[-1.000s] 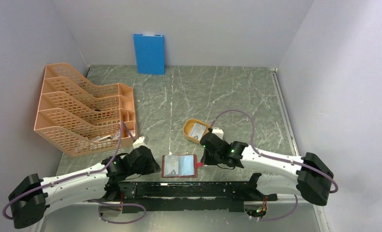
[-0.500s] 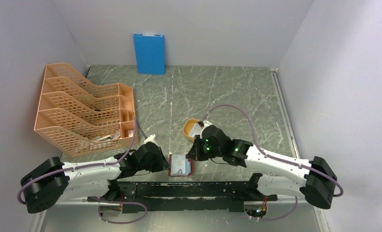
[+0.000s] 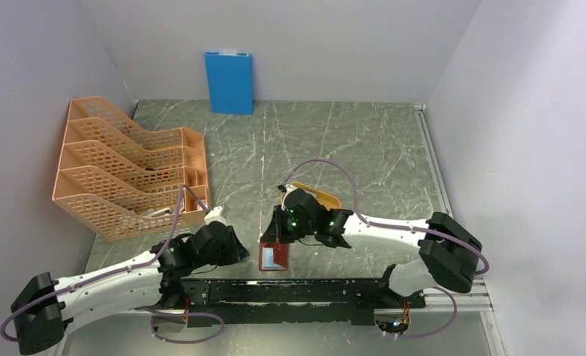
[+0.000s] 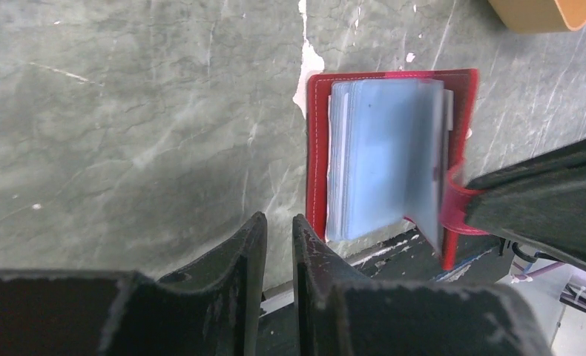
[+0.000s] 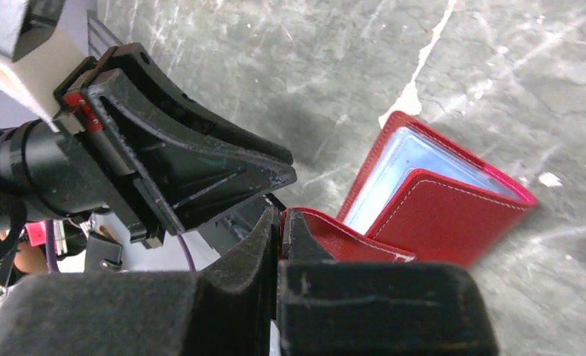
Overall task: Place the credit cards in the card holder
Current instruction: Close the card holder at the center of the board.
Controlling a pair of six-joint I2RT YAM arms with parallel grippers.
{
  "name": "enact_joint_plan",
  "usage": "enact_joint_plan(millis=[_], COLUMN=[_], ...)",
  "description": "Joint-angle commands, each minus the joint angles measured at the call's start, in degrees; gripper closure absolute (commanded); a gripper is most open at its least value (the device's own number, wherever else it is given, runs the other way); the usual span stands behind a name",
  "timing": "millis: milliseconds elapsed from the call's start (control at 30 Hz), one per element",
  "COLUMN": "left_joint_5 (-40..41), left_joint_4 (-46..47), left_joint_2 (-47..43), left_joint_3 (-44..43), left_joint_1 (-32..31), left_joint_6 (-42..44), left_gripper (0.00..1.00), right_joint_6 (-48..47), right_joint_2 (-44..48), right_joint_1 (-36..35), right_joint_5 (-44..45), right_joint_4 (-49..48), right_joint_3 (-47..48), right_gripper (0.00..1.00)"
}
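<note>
Right claw (image 5: 280, 216) is pinching the card holder's (image 5: 453, 222) cover at the desk's (image 3: 349, 148) near edge — cards (image 4: 383, 152) are sitting inside, closing seemingly remaining.

Red card holder (image 3: 273, 257) on the marbled tabletop (image 3: 349, 141), right gripper (image 3: 278, 238) at its far edge, left gripper (image 3: 239, 252) just beside

Green table (image 3: 349, 141), card holder (image 3: 272, 257), tray (image 3: 326, 199), rack (image 3: 119, 174)

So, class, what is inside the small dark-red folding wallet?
Inside the dark-red folding wallet lie stacked pale blue cards or sleeves. Its flap, pinched by the right gripper, partly folds over them; any pockets beneath and the card count are hidden.
</note>
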State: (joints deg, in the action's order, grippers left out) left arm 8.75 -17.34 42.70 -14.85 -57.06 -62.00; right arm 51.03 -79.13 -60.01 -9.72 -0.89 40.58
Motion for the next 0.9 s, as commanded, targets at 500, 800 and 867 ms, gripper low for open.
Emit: enact_joint_plan(millis=[500,800,867], left_joint_5=[6.41,9.77,10.44], left_joint_4=[-16.51,-17.68,-17.37], left_joint_2=[-17.58,-18.11,-17.25], left_joint_3=[-4.33,-5.84,-6.65], left_joint_1=[-0.01,-0.02,-0.01], left_joint_6=[-5.05,-3.37,-2.34], left_gripper=[0.75,0.74,0.73], right_joint_6=[-3.0,-8.54,-9.18], right_joint_2=[-13.95,0.77,5.2], right_joint_1=[-3.23,-3.26,-3.17], right_joint_5=[-4.41,5.4,8.93], right_joint_4=[-3.04,15.75,19.95], right_joint_3=[12.2,16.34,15.68], right_gripper=[0.53,0.42,0.43])
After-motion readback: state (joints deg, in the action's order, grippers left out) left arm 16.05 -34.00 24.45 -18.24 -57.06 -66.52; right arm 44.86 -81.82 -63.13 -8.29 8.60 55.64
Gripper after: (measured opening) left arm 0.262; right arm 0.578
